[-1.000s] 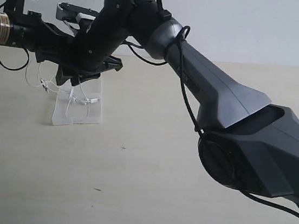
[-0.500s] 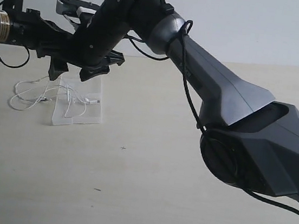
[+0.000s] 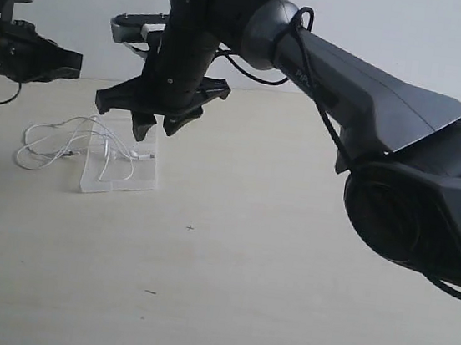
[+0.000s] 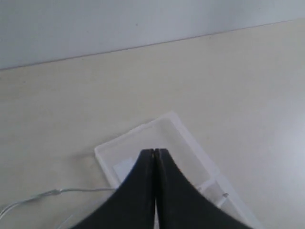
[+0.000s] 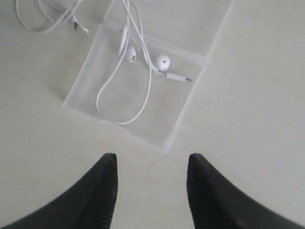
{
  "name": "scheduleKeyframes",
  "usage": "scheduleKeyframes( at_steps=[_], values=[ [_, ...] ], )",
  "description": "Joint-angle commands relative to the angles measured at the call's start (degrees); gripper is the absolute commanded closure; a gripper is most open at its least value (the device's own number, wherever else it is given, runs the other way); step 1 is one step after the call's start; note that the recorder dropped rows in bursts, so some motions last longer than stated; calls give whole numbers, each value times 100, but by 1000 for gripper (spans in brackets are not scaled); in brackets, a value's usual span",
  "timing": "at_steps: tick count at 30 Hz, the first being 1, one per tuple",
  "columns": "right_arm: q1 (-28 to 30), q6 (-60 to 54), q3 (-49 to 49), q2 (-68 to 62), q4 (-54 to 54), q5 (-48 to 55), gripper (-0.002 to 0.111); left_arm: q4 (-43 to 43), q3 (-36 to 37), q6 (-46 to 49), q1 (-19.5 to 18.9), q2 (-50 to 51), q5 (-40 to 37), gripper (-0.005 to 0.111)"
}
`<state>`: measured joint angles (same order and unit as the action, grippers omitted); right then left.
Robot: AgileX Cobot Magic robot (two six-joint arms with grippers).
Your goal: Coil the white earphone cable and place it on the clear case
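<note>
White thin earphone cable (image 5: 130,55) lies partly across clear flat plastic case (image 5: 167,114), remainder on pale worktop (image 5: 248,119). Right claw (image 5: 151,164) parted, empty; left claw (image 4: 154,152) closed, empty.

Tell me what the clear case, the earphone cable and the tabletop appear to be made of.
Clear case: likely rigid transparent plastic, slightly frosted; the tabletop shows through and its edges catch light.
White earphone cable: probably a soft plastic sheath, smooth; it lies in loose curves, with glossy hard-looking buds.
The tabletop: pale and matte; laminate or painted board, cannot tell which.
</note>
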<state>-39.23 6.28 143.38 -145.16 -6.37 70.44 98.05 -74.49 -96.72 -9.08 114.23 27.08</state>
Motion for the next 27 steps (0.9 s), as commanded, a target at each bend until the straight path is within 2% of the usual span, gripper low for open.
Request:
scheduleKeyframes(
  at_steps=[1,6,8,11,19,27],
  values=[
    [7,-215,-333,138,101,-48,64,189,698,-589,-236,-683,-62,107],
    [7,-388,-371,152,-24,-48,64,189,2293,-570,-11,-2096,-804,107],
    [7,-481,-371,152,-275,-48,64,189,2956,-584,246,-2761,-1305,107],
    [7,-481,-371,152,-437,-48,64,-547,3836,-584,744,-3850,-1956,107],
    [7,-517,-371,178,-423,-48,64,-1154,4877,-584,1708,-5735,-3491,107],
    [7,-1134,-371,187,-925,-48,67,-2219,5640,-25,2165,-7263,-4513,107]
  ],
)
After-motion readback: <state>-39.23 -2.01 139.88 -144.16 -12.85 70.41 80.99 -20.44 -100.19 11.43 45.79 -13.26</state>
